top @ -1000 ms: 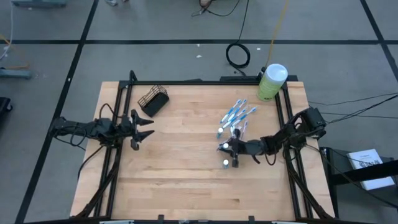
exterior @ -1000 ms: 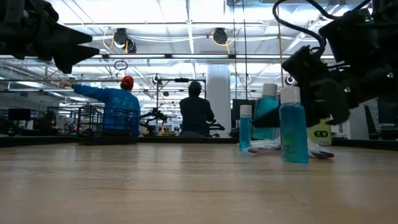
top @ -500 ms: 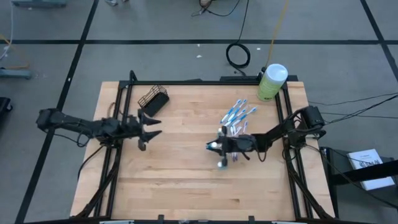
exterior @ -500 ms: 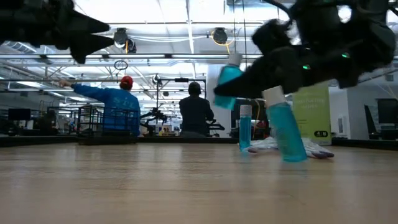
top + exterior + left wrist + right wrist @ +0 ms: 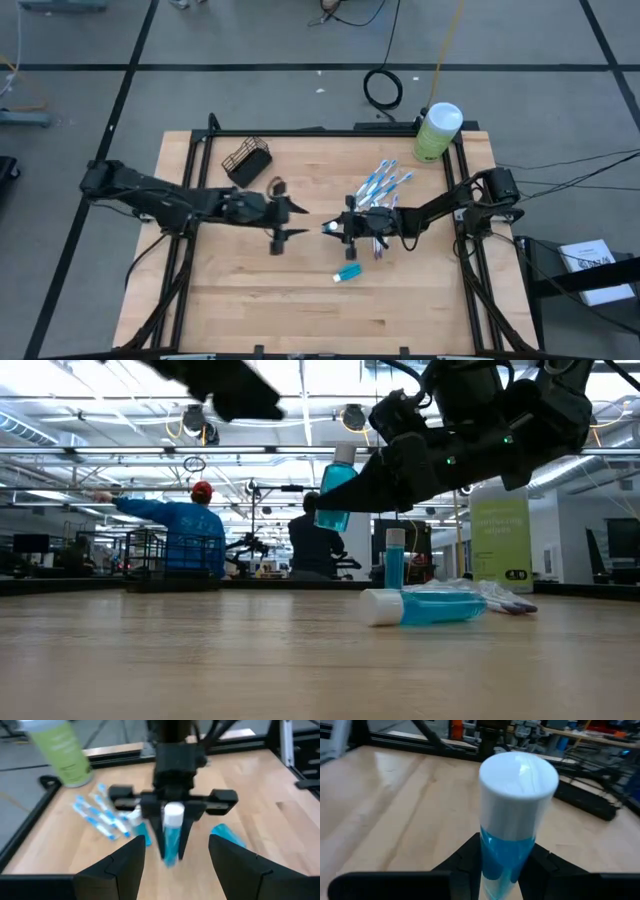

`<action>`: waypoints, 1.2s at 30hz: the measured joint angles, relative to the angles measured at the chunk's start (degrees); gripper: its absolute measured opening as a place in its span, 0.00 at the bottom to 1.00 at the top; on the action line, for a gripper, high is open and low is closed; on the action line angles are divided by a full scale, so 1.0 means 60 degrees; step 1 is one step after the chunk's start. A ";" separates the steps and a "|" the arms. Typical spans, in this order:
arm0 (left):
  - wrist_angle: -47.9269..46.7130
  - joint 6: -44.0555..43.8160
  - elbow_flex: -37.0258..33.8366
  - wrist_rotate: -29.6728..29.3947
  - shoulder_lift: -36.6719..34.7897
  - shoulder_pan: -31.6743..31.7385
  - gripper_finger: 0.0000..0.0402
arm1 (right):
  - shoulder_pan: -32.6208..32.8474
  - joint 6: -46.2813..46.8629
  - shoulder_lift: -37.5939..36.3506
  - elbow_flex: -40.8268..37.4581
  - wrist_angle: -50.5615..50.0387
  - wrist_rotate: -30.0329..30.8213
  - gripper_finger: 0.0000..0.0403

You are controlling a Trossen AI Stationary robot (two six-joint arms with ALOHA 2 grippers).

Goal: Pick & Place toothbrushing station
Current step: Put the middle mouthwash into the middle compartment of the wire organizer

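My right gripper [image 5: 333, 228] is shut on a small blue bottle with a white cap [image 5: 335, 485], lifted above the middle of the table. My left gripper [image 5: 298, 222] is open and empty just left of it, facing it; the bottle [image 5: 171, 832] shows between its fingers [image 5: 120, 870], farther off. A second blue bottle [image 5: 347, 273] lies on its side on the table. A third small bottle [image 5: 395, 565] stands upright. Blue-and-white toothbrushes [image 5: 384, 185] lie in a loose heap. The dark wire-mesh cup holder [image 5: 247, 162] lies at the far left. My right gripper pinches the bottle's blue body [image 5: 506, 862] just below the white cap [image 5: 518, 782] between its two fingers [image 5: 466, 865]. The fingers come roughly level from the table's right. The bottle is lifted clear, cap up, slightly tilted.
A pale green canister with a white lid [image 5: 437, 130] stands at the far right corner. A black frame [image 5: 300, 132] runs along the table's far and side edges. Bare wood lies toward the near edge. People stand in the room beyond the table [image 5: 195, 530].
My right gripper has lifted one blue bottle and carried it toward the table's left. The second bottle beside it has tipped over and now lies on its side nearer the near edge. My left gripper has moved toward the table's right, up to the held bottle.
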 joint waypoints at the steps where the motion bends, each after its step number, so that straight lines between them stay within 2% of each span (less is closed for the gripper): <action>1: -0.0227 0.0118 0.0394 0.0105 0.0342 0.0000 0.57 | 0.0003 0.0052 0.0000 0.0000 0.0003 0.0003 0.21; 6: -0.0792 0.0643 0.1620 0.0204 0.1784 0.0000 0.57 | 0.0011 0.0039 0.0000 0.0000 0.0012 0.0000 0.21; 15: -0.0594 0.0806 0.2439 0.0238 0.3505 0.0250 0.57 | 0.0069 0.0106 0.0000 0.0000 0.0005 -0.0006 0.21; 21: -0.0277 0.0819 0.2498 0.0243 0.3682 0.0321 0.57 | 0.0080 0.0094 -0.0004 -0.0003 -0.0073 0.0003 0.21; 29: -0.0328 0.0785 0.2509 0.0278 0.3343 0.0321 0.57 | 0.0080 0.0090 -0.0004 -0.0004 -0.0147 0.0003 0.21; 33: -0.0362 0.0709 0.2506 0.0847 0.3355 0.0321 0.56 | 0.0080 0.0090 -0.0004 -0.0004 -0.0088 0.0003 0.21; 36: -0.0370 0.0705 0.2506 0.0882 0.3389 0.0321 0.53 | 0.0084 0.0086 -0.0004 -0.0004 -0.0094 -0.0004 0.21</action>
